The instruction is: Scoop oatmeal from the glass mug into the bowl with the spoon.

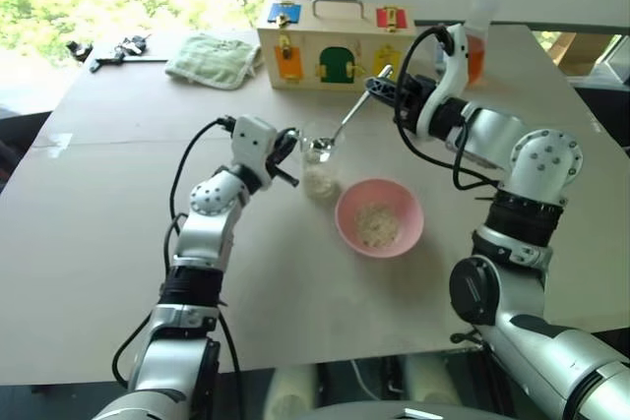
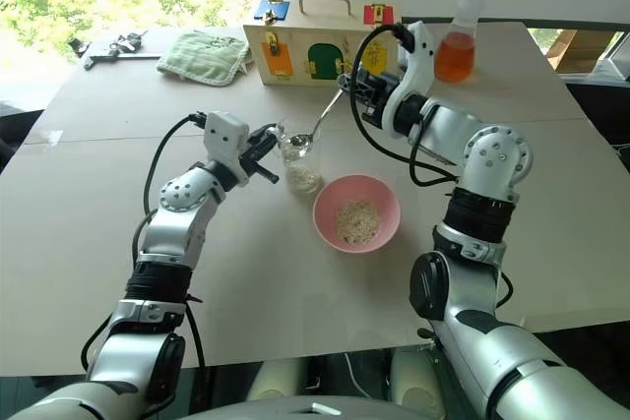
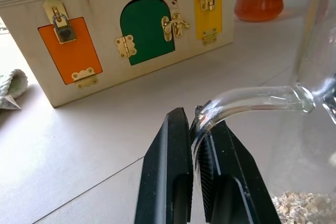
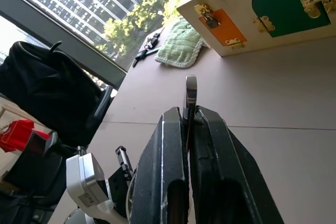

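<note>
The glass mug [image 1: 320, 169] stands mid-table with oatmeal [image 1: 318, 182] in its bottom. My left gripper [image 1: 289, 147] is shut on its clear side handle [image 3: 247, 99], and the black fingers [image 3: 170, 145] pinch the glass. The spoon [image 1: 346, 123] slants down from my right gripper [image 1: 378, 87], which is shut on its handle [image 4: 190, 88]. Its small bowl [image 2: 298, 143] hangs at the mug's mouth; I cannot tell whether it carries flakes. To the right of the mug sits the pink bowl [image 1: 345, 206] with a small heap of oatmeal [image 1: 377, 224] inside.
A wooden latch box [image 1: 335, 44] stands behind the mug. A flask of orange liquid [image 2: 456, 46] is at its right, and a green cloth [image 1: 214, 58] at its left. Small dark tools [image 1: 113, 50] lie at the far left corner.
</note>
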`<action>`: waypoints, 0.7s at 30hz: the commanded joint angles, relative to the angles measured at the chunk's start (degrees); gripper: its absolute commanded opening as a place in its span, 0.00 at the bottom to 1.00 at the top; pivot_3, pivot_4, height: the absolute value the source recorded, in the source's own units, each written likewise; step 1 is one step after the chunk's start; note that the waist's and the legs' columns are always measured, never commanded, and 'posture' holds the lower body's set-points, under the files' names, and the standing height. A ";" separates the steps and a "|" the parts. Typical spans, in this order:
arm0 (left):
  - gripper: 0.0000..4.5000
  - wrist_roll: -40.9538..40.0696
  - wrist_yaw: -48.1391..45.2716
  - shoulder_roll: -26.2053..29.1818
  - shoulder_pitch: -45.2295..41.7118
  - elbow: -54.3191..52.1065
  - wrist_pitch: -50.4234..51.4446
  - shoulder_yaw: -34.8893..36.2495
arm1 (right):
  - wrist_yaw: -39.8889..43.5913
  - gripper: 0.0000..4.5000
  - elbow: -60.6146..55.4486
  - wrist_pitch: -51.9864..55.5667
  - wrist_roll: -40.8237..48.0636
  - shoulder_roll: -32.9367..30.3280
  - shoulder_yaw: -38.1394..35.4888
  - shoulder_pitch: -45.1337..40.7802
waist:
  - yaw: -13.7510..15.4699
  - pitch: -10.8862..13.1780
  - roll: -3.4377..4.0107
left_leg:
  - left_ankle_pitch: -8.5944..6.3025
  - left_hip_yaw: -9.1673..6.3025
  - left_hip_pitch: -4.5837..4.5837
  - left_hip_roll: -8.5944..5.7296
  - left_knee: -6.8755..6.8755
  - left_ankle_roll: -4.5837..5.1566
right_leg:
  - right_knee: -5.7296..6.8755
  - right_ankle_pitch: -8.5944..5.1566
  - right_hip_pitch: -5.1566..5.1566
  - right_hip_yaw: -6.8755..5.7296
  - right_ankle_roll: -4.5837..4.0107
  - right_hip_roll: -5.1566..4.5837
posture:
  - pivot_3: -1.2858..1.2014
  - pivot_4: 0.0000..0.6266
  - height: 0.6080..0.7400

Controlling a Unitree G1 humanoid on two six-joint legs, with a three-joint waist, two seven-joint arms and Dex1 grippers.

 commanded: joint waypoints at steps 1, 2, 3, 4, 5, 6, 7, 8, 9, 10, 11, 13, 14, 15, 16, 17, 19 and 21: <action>0.01 -0.63 0.69 -0.54 -0.11 0.06 -0.23 1.25 | -2.04 0.00 -0.98 -0.66 1.82 -1.14 -1.62 -1.24 | 0.01 0.00 0.00 | 0.00 0.00 0.00 0.00 0.00 0.00 | 0.00 0.00 0.00 0.00 0.00 0.00 | 0.52 0.24 1.00; 0.01 -0.78 0.84 -0.76 0.06 -0.09 -0.18 1.40 | -2.72 0.00 -0.78 -0.81 2.25 -1.15 -2.11 -1.36 | 0.01 0.00 0.00 | 0.00 0.00 0.00 0.00 0.00 0.00 | 0.00 0.00 0.00 0.00 0.00 0.00 | 0.52 0.24 1.00; 0.01 -0.93 0.95 -0.94 0.18 -0.18 -0.16 1.51 | -3.42 0.00 -0.59 -0.92 2.76 -1.07 -2.55 -1.46 | 0.01 0.00 0.00 | 0.00 0.00 -0.01 0.00 0.00 0.00 | 0.00 0.00 0.00 0.00 0.00 0.00 | 0.52 0.24 1.00; 0.01 -1.09 1.07 -1.10 0.31 -0.27 -0.13 1.62 | -4.06 0.00 -0.48 -0.99 3.22 -1.00 -2.87 -1.50 | 0.01 0.00 0.00 | 0.00 0.00 -0.01 0.00 0.01 0.00 | 0.00 0.00 0.00 0.00 0.00 0.00 | 0.52 0.24 1.00; 0.01 -1.18 1.15 -1.20 0.38 -0.32 -0.11 1.69 | -4.59 0.00 -0.39 -1.04 3.66 -0.99 -3.04 -1.51 | 0.01 0.00 0.00 | 0.00 0.00 -0.01 0.00 0.01 0.00 | 0.00 0.00 0.00 0.00 0.00 0.00 | 0.52 0.24 1.00; 0.01 -1.18 1.23 -1.30 0.51 -0.37 -0.19 1.70 | -5.19 0.00 -0.35 -1.06 4.12 -0.96 -3.30 -1.52 | 0.01 0.00 0.00 | 0.00 0.00 -0.01 0.00 0.01 0.00 | 0.00 0.00 0.00 0.00 0.00 0.00 | 0.52 0.24 1.00; 0.01 -1.20 1.43 -1.47 0.61 -0.40 -0.31 1.77 | -5.82 0.00 -0.32 -1.01 4.61 -1.01 -3.63 -1.53 | 0.00 0.00 0.00 | 0.00 0.00 -0.01 0.00 0.01 0.00 | 0.00 0.00 0.00 0.00 0.00 0.00 | 0.52 0.24 1.00; 0.01 -1.23 1.61 -1.59 0.69 -0.41 -0.46 1.86 | -6.56 0.00 -0.27 -1.02 5.21 -1.00 -4.03 -1.57 | 0.00 0.00 0.00 | 0.00 0.00 0.00 0.00 0.01 0.00 | 0.00 0.00 0.00 0.00 0.00 0.00 | 0.52 0.24 1.00; 0.01 -1.26 1.77 -1.68 0.74 -0.43 -0.58 1.93 | -7.29 0.00 -0.20 -1.05 5.85 -1.00 -4.35 -1.59 | 0.01 0.00 0.00 | 0.00 0.00 0.00 0.00 0.01 0.00 | 0.00 0.00 0.00 0.00 0.00 0.00 | 0.52 0.24 1.00; 0.01 -1.34 2.03 -1.80 0.75 -0.38 -0.73 2.07 | -7.96 0.00 -0.09 -1.09 6.45 -1.03 -4.67 -1.67 | 0.02 0.00 0.00 | 0.00 0.00 -0.01 0.00 0.01 0.00 | 0.00 0.00 0.00 0.00 0.00 0.00 | 0.52 0.24 1.00; 0.01 -1.43 2.27 -1.92 0.76 -0.33 -0.86 2.18 | -8.56 0.00 -0.04 -1.15 7.05 -1.08 -4.89 -1.65 | 0.02 0.00 0.00 | 0.00 0.00 -0.01 0.00 0.02 0.00 | 0.00 0.00 0.00 0.00 0.00 0.00 | 0.52 0.24 1.00; 0.01 -1.61 2.63 -2.18 0.77 -0.21 -1.03 2.35 | -9.66 0.00 -0.08 -1.29 8.14 -1.21 -5.20 -1.48 | 0.00 0.00 0.00 | 0.00 0.00 -0.01 0.00 0.02 0.00 | 0.01 0.00 0.00 0.00 0.00 0.00 | 0.52 0.24 1.00; 0.01 -1.64 2.66 -2.24 0.77 -0.18 -1.07 2.40 | -10.10 0.00 -0.10 -1.39 8.58 -1.25 -5.20 -1.40 | 0.00 0.00 0.00 | 0.00 0.00 -0.01 0.00 0.02 0.00 | 0.01 0.00 0.00 0.00 0.00 0.00 | 0.52 0.24 1.00; 0.01 -1.62 2.72 -2.33 0.78 -0.07 -1.20 2.46 | -10.73 0.00 -0.13 -1.56 9.08 -1.22 -5.34 -1.36 | 0.00 0.00 0.00 | 0.00 0.00 -0.01 0.00 0.02 0.00 | 0.01 0.00 0.00 0.00 0.00 0.00 | 0.52 0.24 1.00; 0.01 -1.57 2.78 -2.44 0.81 0.08 -1.42 2.50 | -11.42 0.00 -0.14 -1.69 9.66 -1.21 -5.52 -1.39 | 0.01 0.00 0.00 | 0.00 0.00 -0.01 0.00 0.02 0.00 | 0.01 0.00 0.00 0.00 0.00 0.00 | 0.52 0.24 1.00; 0.01 -1.62 3.02 -2.66 0.85 0.24 -1.77 2.69 | -12.28 0.00 -0.16 -1.84 10.40 -1.15 -5.78 -1.49 | 0.01 0.00 0.00 | 0.00 0.00 -0.01 0.00 0.02 0.00 | 0.01 0.00 0.00 0.00 0.00 0.00 | 0.52 0.24 1.00; 0.01 -1.89 3.58 -3.15 0.90 0.48 -2.39 3.19 | -14.18 0.00 0.00 -2.25 12.07 -0.84 -6.42 -1.77 | 0.02 0.00 0.00 | 0.00 0.00 -0.01 0.00 0.02 0.00 | 0.01 0.00 0.00 0.01 0.00 0.00 | 0.52 0.24 1.00; 0.01 -1.99 3.66 -3.53 0.92 0.70 -3.09 3.32 | -15.92 0.00 0.33 -2.85 13.59 -0.84 -6.66 -1.91 | -0.01 0.00 0.00 | 0.00 0.01 -0.01 0.00 0.03 0.00 | 0.01 0.00 0.00 0.01 0.00 0.00 | 0.52 0.24 1.00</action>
